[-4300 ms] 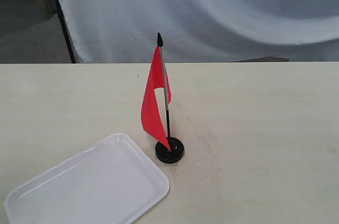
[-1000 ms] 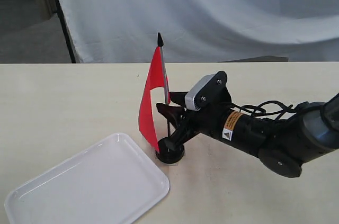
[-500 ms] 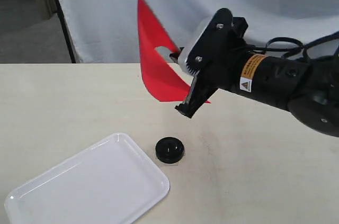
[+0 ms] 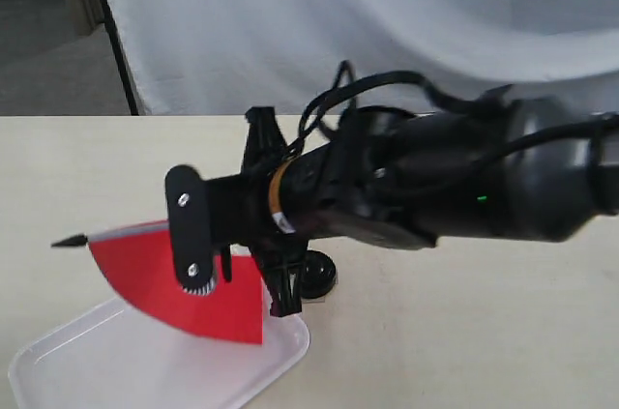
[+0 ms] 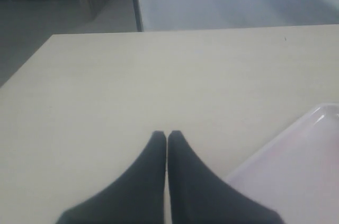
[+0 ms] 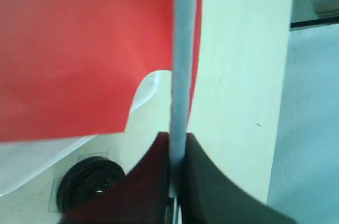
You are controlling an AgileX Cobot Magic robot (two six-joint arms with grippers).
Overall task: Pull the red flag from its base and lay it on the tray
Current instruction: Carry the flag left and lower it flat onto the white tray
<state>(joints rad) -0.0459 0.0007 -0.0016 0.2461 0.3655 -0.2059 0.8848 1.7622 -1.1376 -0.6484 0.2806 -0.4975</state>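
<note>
My right gripper point(image 4: 227, 245) reaches across to the left and is shut on the grey pole point(image 6: 183, 49) of the red flag point(image 4: 184, 298). The flag lies about level just above the white tray point(image 4: 68, 370), its black tip point(image 4: 66, 242) pointing left and the cloth hanging over the tray's right end. In the right wrist view the jaws point(image 6: 177, 136) pinch the pole, with red cloth point(image 6: 79, 49) beyond them. The black base point(image 4: 319, 274) stands empty on the table beside the tray, partly behind the arm. My left gripper point(image 5: 167, 135) is shut on nothing, held well above the table near the tray's corner point(image 5: 296, 171).
The pale tabletop point(image 4: 484, 332) stretches to the right and back. A white cloth backdrop point(image 4: 387, 22) hangs behind the table's far edge, with a dark stand leg point(image 4: 116, 42) at the left. The right arm's bulk fills the middle of the exterior view.
The right gripper closed on the pole and lifted the flag out of the base. Since half a second ago it has swung the flag down and left, from raised to level over the tray.
</note>
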